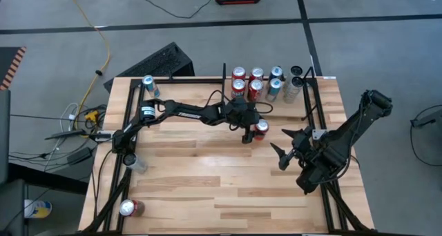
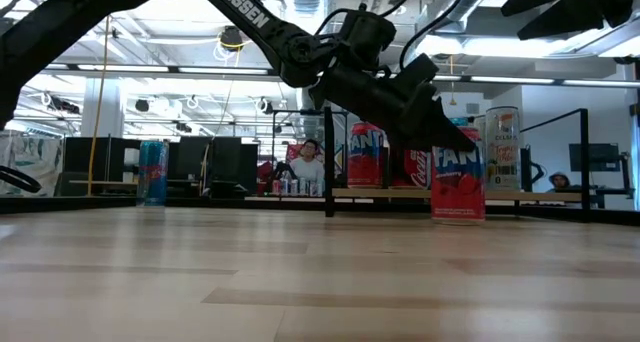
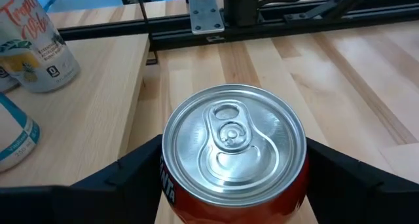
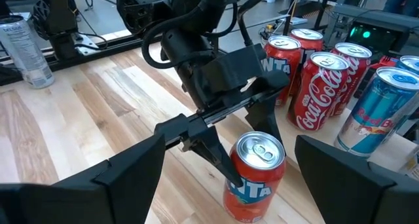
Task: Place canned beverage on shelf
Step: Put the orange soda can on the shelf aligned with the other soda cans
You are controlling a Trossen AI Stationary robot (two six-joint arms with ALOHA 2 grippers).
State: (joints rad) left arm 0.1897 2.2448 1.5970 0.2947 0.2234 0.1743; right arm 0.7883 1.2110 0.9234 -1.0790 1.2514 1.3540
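While the left gripper [image 1: 254, 134] is bracketing the upright red can [image 1: 260, 129] between its jaws on the worktop [image 1: 207, 174], short of the shelf [image 1: 324, 91], actual grip cannot be told, so lifting risks tipping it.

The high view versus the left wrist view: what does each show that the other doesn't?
Only the high view shows the right hand waiting open beside the table's right edge, the row of cans on the shelf, and a can standing at the near left corner. Only the left wrist view shows the pull tab. Both show the left hand around the red Fanta can.
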